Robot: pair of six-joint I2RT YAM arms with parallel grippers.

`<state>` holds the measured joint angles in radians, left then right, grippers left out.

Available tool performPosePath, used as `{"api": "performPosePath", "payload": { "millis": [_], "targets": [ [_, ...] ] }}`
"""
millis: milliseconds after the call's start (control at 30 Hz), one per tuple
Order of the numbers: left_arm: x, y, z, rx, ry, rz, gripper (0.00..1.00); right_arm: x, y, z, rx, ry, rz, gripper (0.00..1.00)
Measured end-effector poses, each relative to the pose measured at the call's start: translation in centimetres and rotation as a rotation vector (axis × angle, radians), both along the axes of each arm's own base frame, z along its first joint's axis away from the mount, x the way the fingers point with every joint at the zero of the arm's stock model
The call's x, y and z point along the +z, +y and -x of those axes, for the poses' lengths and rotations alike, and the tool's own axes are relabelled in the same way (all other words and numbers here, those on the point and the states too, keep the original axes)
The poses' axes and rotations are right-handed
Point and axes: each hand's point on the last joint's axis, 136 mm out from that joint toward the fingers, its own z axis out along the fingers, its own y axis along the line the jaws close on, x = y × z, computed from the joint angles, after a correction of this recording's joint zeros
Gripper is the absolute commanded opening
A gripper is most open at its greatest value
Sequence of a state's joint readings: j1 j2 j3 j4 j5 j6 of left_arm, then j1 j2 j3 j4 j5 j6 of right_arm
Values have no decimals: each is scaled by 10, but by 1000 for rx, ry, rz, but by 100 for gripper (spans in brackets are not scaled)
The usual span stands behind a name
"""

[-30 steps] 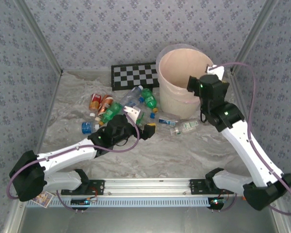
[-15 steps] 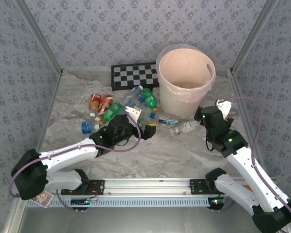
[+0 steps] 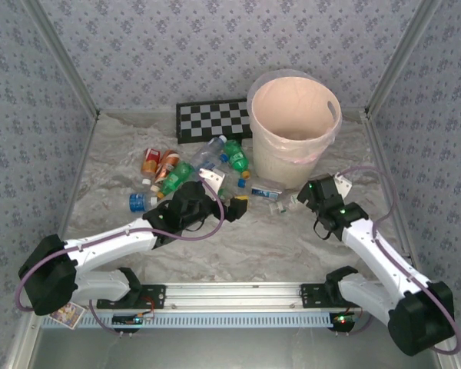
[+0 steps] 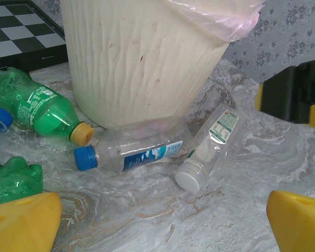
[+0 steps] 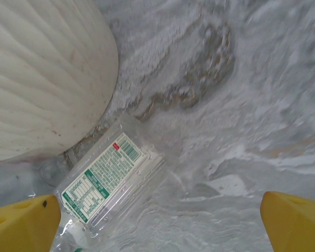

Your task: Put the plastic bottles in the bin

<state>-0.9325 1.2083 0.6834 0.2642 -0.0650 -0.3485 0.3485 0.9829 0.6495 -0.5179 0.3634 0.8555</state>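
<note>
Left gripper (image 4: 163, 223): same spot as a second ago, well above the table (image 3: 292, 246), lower centre-left of the top view. Jaws spread fully, nothing between the yellow tips.

Right gripper (image 5: 157, 220): this is the change. A second ago it was up at the bin's right rim. Now it's lower, but still above the table, right of centre in the top view, just in front of the bin's base. Jaws wide apart, holding nothing. Under it lies the white-capped clear bottle (image 5: 110, 181), green-and-white label up, lower left of the wrist view and nearer the left tip than the right. Can't tell whether it touches that tip.

Bottles haven't moved and all lie on the table. The white-capped one is on its side just beside the blue-capped clear bottle (image 4: 136, 152), which lies against the foot of the bin. The green bottle with yellow cap (image 4: 37, 107) is left of those, cap toward the bin. The rest of the pile (image 3: 173, 173) sits left of centre in the top view, with the red/orange-labelled pair (image 3: 157, 161) at its left end.

Bin (image 3: 273, 157): upright, upper right of centre, clear liner folded over the rim.

Checkerboard (image 3: 211, 119): flat behind the pile, just left of the bin.
</note>
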Motion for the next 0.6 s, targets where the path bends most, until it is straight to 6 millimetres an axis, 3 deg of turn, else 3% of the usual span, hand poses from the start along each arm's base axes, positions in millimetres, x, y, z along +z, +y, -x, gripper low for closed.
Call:
{"api": "performPosePath", "payload": {
  "millis": [133, 600],
  "targets": [
    [0, 0, 0, 0, 0, 0, 100, -20, 7, -8, -30, 20, -112, 97],
    [0, 0, 0, 0, 0, 0, 100, -51, 20, -32, -97, 65, -298, 96]
  ]
}}
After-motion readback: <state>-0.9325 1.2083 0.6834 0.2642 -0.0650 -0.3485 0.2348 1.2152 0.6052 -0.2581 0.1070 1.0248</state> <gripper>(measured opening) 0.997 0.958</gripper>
